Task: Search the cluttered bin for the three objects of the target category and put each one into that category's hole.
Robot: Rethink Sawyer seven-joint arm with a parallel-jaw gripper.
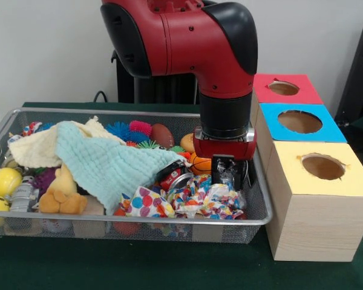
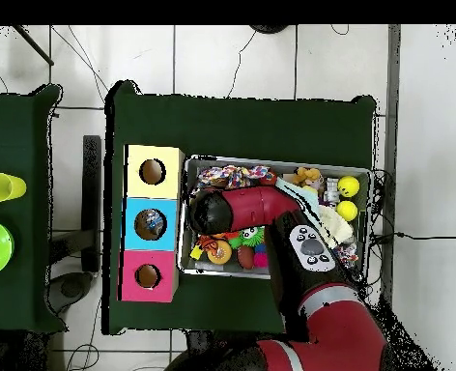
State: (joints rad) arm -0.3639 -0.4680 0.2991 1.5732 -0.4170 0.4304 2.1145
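**Jaws low in the toy bin**

Jaws [image 1: 228, 172] hang low at the right end of the wire bin [image 1: 254, 220], right over the crinkly dotted paper [image 1: 196, 199]. We see the dark jaw block from the front, but we cannot tell if it is open or closed, or if it has hold of anything. The red and black arm [image 1: 221, 66] comes straight down to it.

Just behind the jaws we see a small orange basketball [image 1: 199, 163]. A brown football [image 1: 162, 135] lies farther back, near some spiky blue and pink balls [image 1: 128, 129]. A big pale green cloth [image 1: 109, 163] lies across the middle of the bin, and a cream cloth [image 1: 36, 151] sits beside it. A tan soft toy [image 1: 62, 193] peeks out under the cloths. Two yellow balls [image 1: 3, 181] sit at the left end.

Next to the bin on the green counter [image 1: 139, 266] we see three wooden boxes, each with a round hole on top: the yellow box [image 1: 327, 181], the blue box [image 1: 333, 130] and the pink box [image 1: 305, 93].
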